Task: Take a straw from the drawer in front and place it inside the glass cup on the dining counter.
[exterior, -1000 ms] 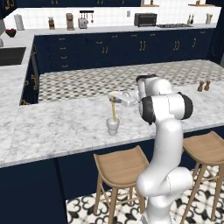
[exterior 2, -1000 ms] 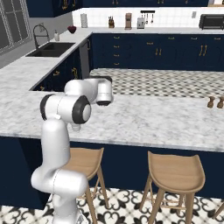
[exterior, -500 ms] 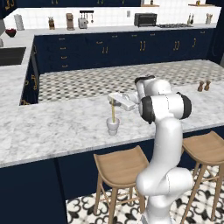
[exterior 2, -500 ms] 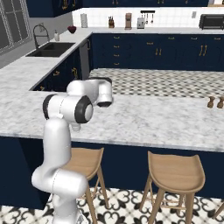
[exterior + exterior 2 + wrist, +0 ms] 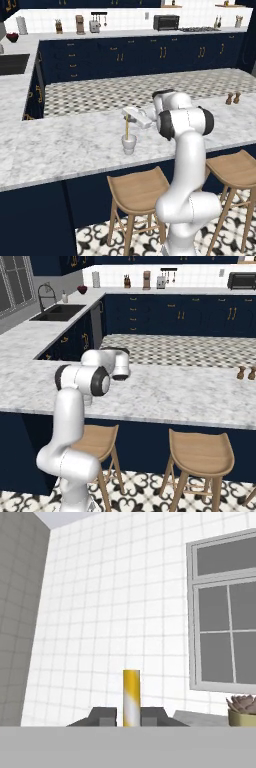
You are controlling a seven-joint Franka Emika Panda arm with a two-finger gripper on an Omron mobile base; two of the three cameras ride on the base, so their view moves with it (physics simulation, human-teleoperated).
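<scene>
1. Dining counter: I am seeing its marbled slab spanning the left base view, two wooden stools standing below its near edge
2. Gripper: I am holding it just above the cup, jaws clamping together on the straw
3. Glass cup: sitting upright on the counter, directly under the gripper
4. Straw: hanging upright, its lower end reaching into the cup; in the hand view it is rising between the fingertips

- One straw
- One glass cup
- Two wooden stools, side by side
- Two small shakers on the desk
- One window
- One potted plant
</scene>
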